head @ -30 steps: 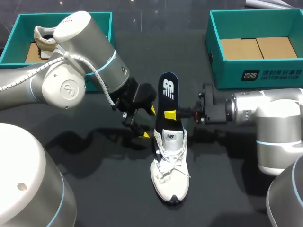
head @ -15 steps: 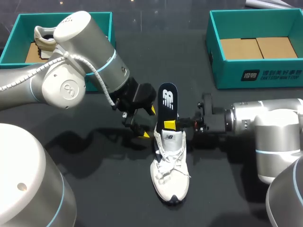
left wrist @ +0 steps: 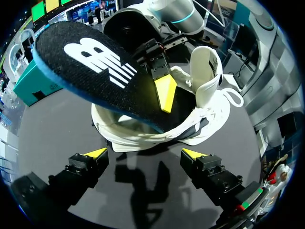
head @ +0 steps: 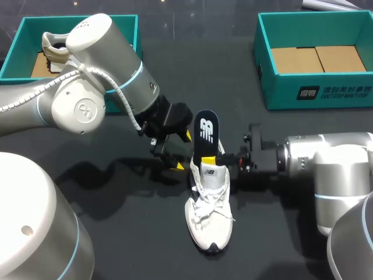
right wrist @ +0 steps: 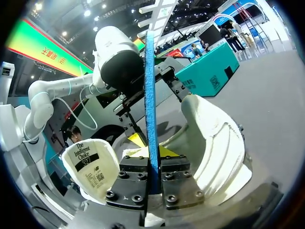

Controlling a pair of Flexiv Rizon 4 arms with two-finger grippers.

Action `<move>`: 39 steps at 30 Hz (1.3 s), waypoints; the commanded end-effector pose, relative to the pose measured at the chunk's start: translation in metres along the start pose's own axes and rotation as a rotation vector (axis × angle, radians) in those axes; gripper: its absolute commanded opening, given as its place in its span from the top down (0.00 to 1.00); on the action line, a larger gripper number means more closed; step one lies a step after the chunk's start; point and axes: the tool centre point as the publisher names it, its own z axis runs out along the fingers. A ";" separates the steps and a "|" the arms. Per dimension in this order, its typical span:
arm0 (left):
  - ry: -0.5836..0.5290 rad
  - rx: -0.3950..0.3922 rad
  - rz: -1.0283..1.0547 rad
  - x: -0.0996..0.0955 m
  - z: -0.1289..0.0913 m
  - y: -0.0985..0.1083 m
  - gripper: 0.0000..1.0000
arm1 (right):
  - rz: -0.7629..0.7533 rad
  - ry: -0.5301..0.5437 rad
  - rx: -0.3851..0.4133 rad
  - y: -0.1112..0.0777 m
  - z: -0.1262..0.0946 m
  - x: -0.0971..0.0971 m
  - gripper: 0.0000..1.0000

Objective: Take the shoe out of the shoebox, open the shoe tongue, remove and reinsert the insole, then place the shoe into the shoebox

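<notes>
Pinching the insole (head: 206, 129) in my right gripper (head: 210, 158), I am risking it buckling, perhaps catching unseen inside the shoe (head: 210, 210). My left gripper (left wrist: 145, 153) is hanging spread.

Head camera high behind robot; wrist cameras close, facing each other; share shoe (head: 211, 216), insole (head: 206, 131).
</notes>
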 end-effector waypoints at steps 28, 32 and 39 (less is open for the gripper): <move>0.000 -0.003 0.000 0.000 0.001 0.000 0.00 | -0.092 0.010 0.015 0.038 0.002 -0.002 0.73; 0.000 -0.003 0.000 0.000 0.001 0.000 0.00 | -0.101 0.012 0.021 0.045 0.002 -0.004 0.75; 0.000 -0.003 0.000 0.000 0.001 0.000 0.00 | -0.100 0.013 0.029 0.049 0.002 -0.011 1.00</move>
